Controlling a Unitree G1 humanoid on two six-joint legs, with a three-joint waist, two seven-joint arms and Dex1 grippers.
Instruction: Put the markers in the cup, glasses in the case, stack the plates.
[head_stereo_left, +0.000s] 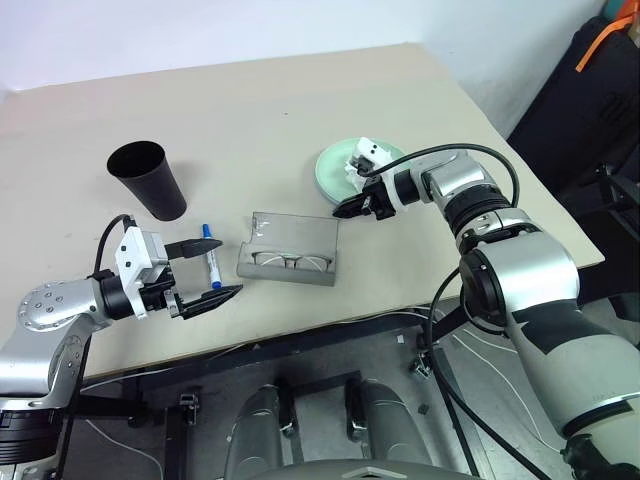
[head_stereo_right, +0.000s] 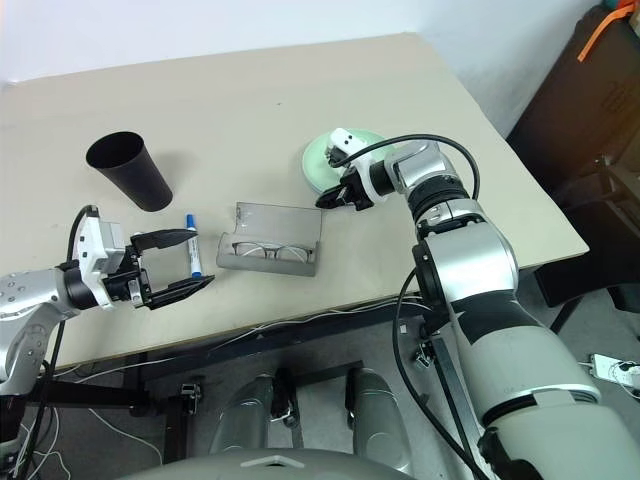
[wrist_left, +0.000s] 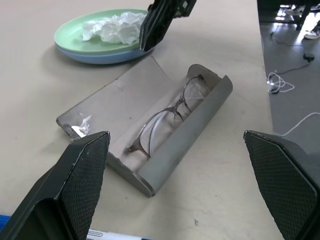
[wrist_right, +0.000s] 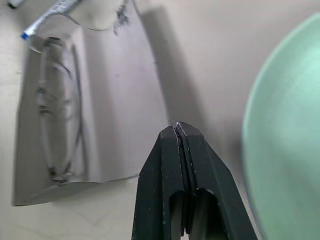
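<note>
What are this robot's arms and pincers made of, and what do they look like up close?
Both arms are rounded silver-grey shells with black joint rings and black cables looping outside. Each wrist carries a small white block. The left pincer and right pincer each have two black wedge-shaped fingers, with a fine textured grid on their inner faces.

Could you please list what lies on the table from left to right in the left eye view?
Black cup → blue-capped marker → open grey case holding the glasses → stacked plates with a crumpled tissue.
</note>
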